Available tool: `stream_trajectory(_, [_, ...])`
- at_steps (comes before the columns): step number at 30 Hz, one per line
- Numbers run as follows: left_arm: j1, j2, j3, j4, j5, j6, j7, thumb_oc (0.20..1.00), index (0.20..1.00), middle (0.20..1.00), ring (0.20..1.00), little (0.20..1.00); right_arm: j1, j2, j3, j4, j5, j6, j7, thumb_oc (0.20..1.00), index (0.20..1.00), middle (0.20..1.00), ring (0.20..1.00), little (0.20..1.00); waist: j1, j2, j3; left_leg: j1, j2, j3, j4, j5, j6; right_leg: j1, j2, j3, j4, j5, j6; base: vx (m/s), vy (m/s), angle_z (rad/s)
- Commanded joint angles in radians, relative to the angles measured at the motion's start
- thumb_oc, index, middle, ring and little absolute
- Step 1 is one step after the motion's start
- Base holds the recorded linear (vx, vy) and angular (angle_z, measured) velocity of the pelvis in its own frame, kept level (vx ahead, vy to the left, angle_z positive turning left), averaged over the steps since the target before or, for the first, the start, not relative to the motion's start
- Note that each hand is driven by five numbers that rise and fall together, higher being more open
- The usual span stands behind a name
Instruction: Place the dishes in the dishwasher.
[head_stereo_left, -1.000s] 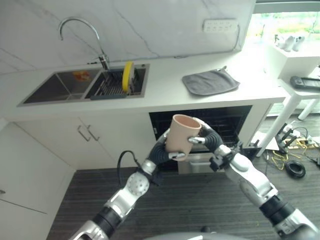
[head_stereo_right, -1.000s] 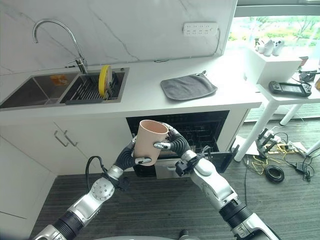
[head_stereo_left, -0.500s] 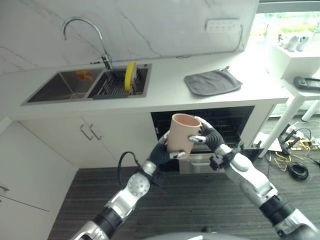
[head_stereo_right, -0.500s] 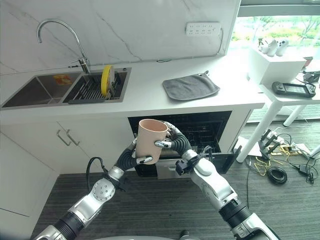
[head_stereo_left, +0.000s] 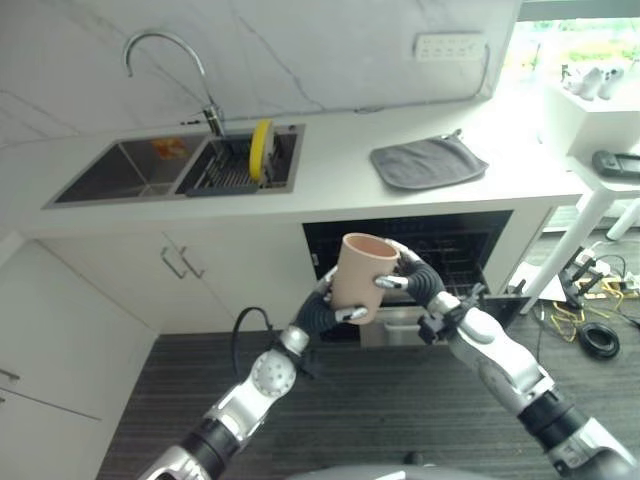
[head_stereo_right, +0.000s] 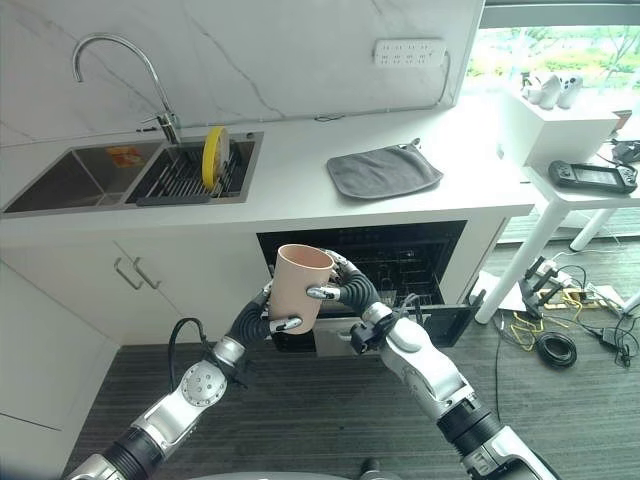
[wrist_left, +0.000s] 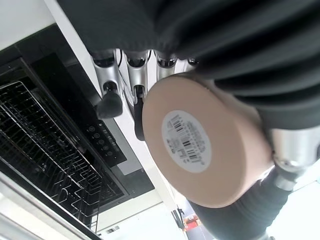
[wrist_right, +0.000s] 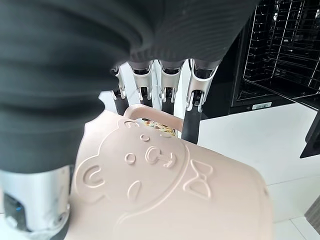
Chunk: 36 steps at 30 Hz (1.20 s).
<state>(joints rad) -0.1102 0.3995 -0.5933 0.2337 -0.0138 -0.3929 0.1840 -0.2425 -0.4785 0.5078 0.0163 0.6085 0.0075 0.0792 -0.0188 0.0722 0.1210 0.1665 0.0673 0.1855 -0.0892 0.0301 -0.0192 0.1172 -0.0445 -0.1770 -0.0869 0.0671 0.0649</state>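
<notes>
Both the left hand and the right hand are curled round the upright pink cup, held between them. Beyond it gapes the dishwasher rack. Releasing either hand unevenly could tip or drop the cup.

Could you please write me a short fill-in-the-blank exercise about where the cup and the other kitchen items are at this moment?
1. The pink cup is held upright between the left hand and the ____ hand.
2. The yellow plate stands on edge in the rack in the ____.
3. The grey cloth lies flat on the ____.
4. Behind the cup, the dishwasher under the counter stands ____.

Missing words: right; sink; counter; open
</notes>
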Motion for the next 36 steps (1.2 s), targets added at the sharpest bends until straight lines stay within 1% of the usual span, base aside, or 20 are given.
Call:
stream_trajectory(1, [-0.136,-0.027,-0.129,0.029,0.093,-0.029,-0.051,0.200,0.200,0.200,0.200,0.200,-0.208,0.169,0.129,-0.080,0.012,-0.071,0.114,0.200,0.200,0.200,0.200,0.200,0.006,-0.071,0.037,0.026,-0.036,-0.026,0.002,-0.107,0.033,0.054,-0.063,-0.019,0.053,-0.110,0.046,0.00,-0.009,0.03])
stream_trajectory(5, [-0.135,-0.028,-0.132,0.031,0.095,-0.038,-0.044,0.200,0.200,0.200,0.200,0.200,-0.217,0.177,0.133,-0.072,0.014,-0.071,0.109,0.200,0.200,0.200,0.200,0.200,0.010,-0.071,0.039,0.026,-0.036,-0.026,0.002,-0.107,0.034,0.054,-0.062,-0.021,0.053,-0.111,0.045,0.00,0.000,0.00])
stream_trajectory(10, [-0.133,-0.031,-0.128,0.027,0.094,-0.033,-0.054,0.200,0.200,0.200,0.200,0.200,-0.217,0.181,0.128,-0.070,0.013,-0.077,0.100,0.200,0.200,0.200,0.200,0.200,0.011,-0.071,0.039,0.027,-0.037,-0.026,0.002,-0.107,0.034,0.053,-0.062,-0.021,0.055,-0.111,0.045,0.00,0.000,0.00])
stream_trajectory(16, [-0.136,-0.026,-0.136,0.025,0.114,-0.032,-0.065,0.200,0.200,0.200,0.200,0.200,-0.217,0.180,0.128,-0.071,0.026,-0.063,0.126,0.200,0.200,0.200,0.200,0.200,0.010,-0.070,0.039,0.027,-0.037,-0.025,0.002,-0.107,0.035,0.053,-0.062,-0.019,0.057,-0.113,0.045,0.00,0.000,0.00])
stream_trajectory(17, [-0.138,-0.023,-0.136,0.021,0.116,-0.029,-0.067,0.200,0.200,0.200,0.200,0.200,-0.216,0.179,0.129,-0.072,0.028,-0.055,0.138,0.457,0.457,0.457,0.457,0.457,0.009,-0.070,0.039,0.027,-0.037,-0.026,0.002,-0.108,0.036,0.053,-0.062,-0.019,0.057,-0.113,0.045,0.00,0.000,0.00])
stream_trajectory(18, [-0.140,-0.022,-0.138,0.020,0.117,-0.029,-0.063,0.200,0.200,0.200,0.200,0.200,-0.217,0.180,0.132,-0.071,0.026,-0.046,0.151,1.000,1.000,1.000,1.000,1.000,0.009,-0.070,0.039,0.028,-0.037,-0.026,0.002,-0.108,0.036,0.053,-0.063,-0.019,0.058,-0.113,0.046,0.00,0.000,0.00])
stream_trajectory(22, [-0.147,-0.020,-0.146,0.024,0.126,-0.025,-0.072,0.200,0.200,0.200,0.200,0.200,-0.220,0.189,0.157,-0.073,0.052,-0.006,0.234,1.000,1.000,1.000,1.000,1.000,0.012,-0.071,0.039,0.027,-0.038,-0.026,0.002,-0.107,0.035,0.053,-0.063,-0.020,0.056,-0.111,0.046,0.00,0.000,0.00])
stream_trajectory(23, [-0.148,-0.019,-0.147,0.026,0.128,-0.026,-0.073,0.200,0.200,0.200,0.200,0.200,-0.222,0.190,0.162,-0.073,0.056,0.001,0.242,1.000,1.000,1.000,1.000,1.000,0.013,-0.071,0.039,0.027,-0.038,-0.026,0.002,-0.107,0.035,0.054,-0.063,-0.021,0.055,-0.111,0.046,0.00,0.000,0.00])
stream_trajectory(29, [-0.158,-0.019,-0.161,0.036,0.137,-0.025,-0.069,0.200,0.200,0.200,0.200,0.200,-0.241,0.201,0.191,-0.060,0.053,0.012,0.233,1.000,1.000,1.000,1.000,1.000,0.016,-0.072,0.036,0.027,-0.039,-0.030,0.002,-0.106,0.034,0.055,-0.061,-0.021,0.052,-0.109,0.046,0.00,0.000,0.00])
stream_trajectory(36, [-0.178,-0.025,-0.173,0.045,0.146,-0.019,-0.076,0.200,0.200,0.200,0.200,0.200,-0.259,0.218,0.207,-0.033,0.040,0.012,0.252,1.000,1.000,1.000,1.000,1.000,0.019,-0.072,0.035,0.026,-0.039,-0.032,0.002,-0.105,0.035,0.055,-0.061,-0.022,0.052,-0.109,0.046,0.00,0.000,0.00])
